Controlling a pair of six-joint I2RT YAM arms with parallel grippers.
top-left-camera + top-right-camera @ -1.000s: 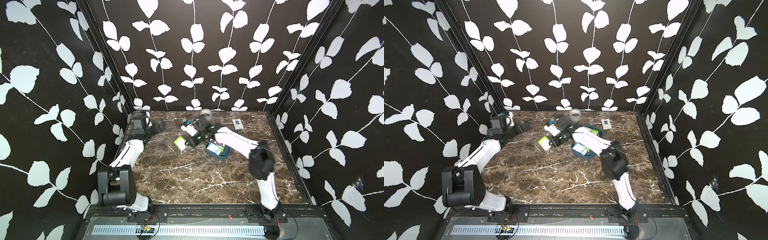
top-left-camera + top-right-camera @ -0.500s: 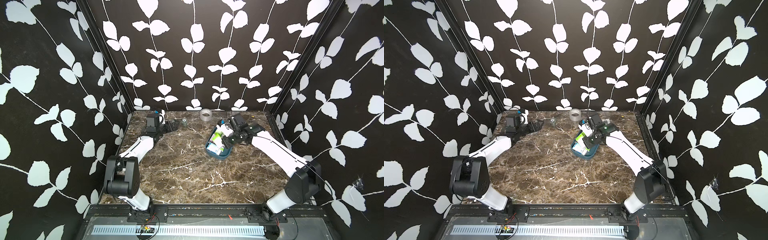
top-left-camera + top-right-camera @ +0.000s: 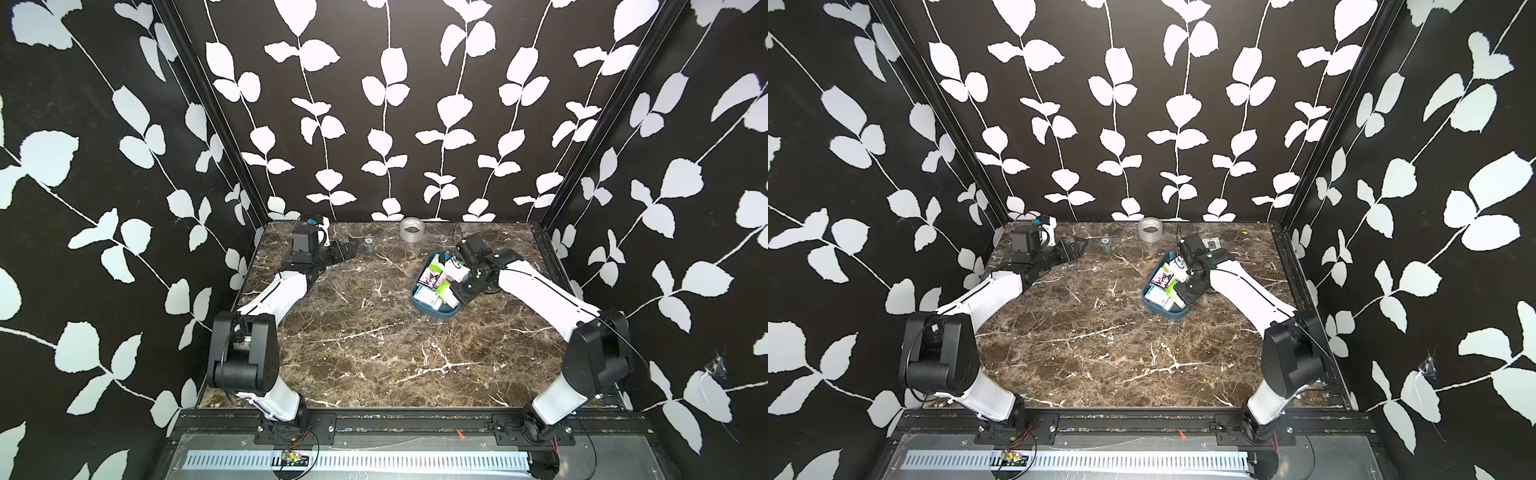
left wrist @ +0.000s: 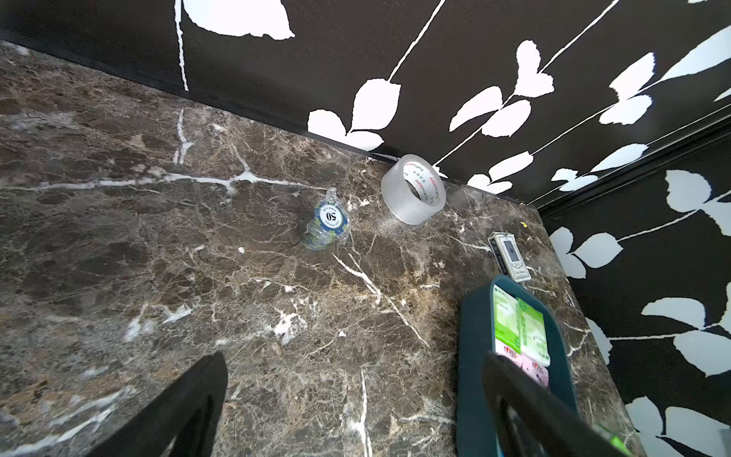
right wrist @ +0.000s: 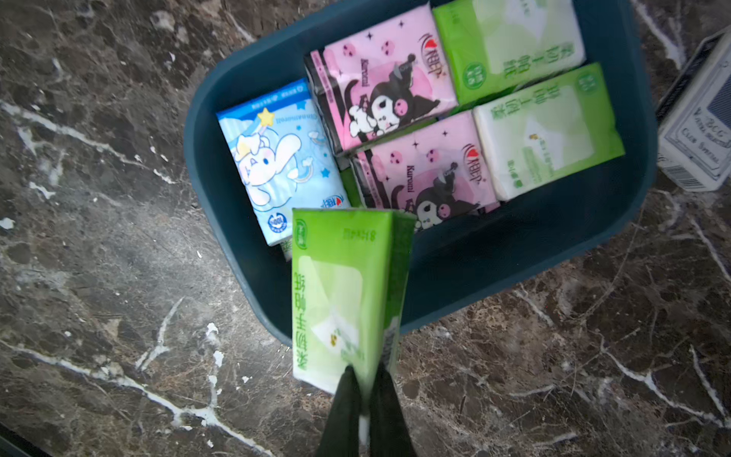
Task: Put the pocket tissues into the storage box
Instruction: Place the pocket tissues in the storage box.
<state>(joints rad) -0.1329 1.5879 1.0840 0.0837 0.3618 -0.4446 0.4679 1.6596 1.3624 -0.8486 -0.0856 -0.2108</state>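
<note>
A shallow dark teal-blue plastic storage box [image 5: 534, 253] contains pocket tissue packs in three designs: lime-green-and-white packs [image 5: 550, 130] with green lettering; pink-and-black packs [image 5: 387, 79] printed with a black-hooded cartoon character and tiny dark stars; and a sky-blue-and-white pack [image 5: 277, 158] showing a white long-eared cartoon animal, a yellow star and a rainbow. A further lime-green pack with a white patch [image 5: 340, 292] matches the green ones. The marble tabletop [image 3: 374, 353] is dark brown with white veins. The enclosure walls [image 3: 374, 124] are black with white leaf-and-vine print. The translucent silver-grey tape roll [image 4: 413, 190] has red lettering on its white core. The wrapped stack of poker chips [image 4: 326, 227] is blue, white and green. The small card box [image 4: 510, 255] is white with a dark blue panel.
</note>
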